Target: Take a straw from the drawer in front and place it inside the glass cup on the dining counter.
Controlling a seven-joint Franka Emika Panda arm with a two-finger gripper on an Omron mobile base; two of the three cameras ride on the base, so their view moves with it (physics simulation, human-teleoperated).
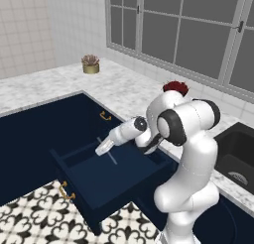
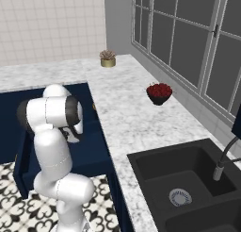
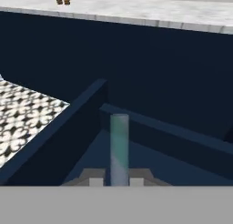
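Drawer [image 1: 106, 181], navy, pulled open over the patterned floor; within it the gripper [image 1: 102, 150], jaws clamped on the straw [image 3: 119, 148], a pale stick rising between the fingertips [image 3: 96, 181] above the drawer interior.

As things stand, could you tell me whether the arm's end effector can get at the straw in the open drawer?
Probably yes: the end effector is shut on the straw inside the open drawer, with nothing between them.
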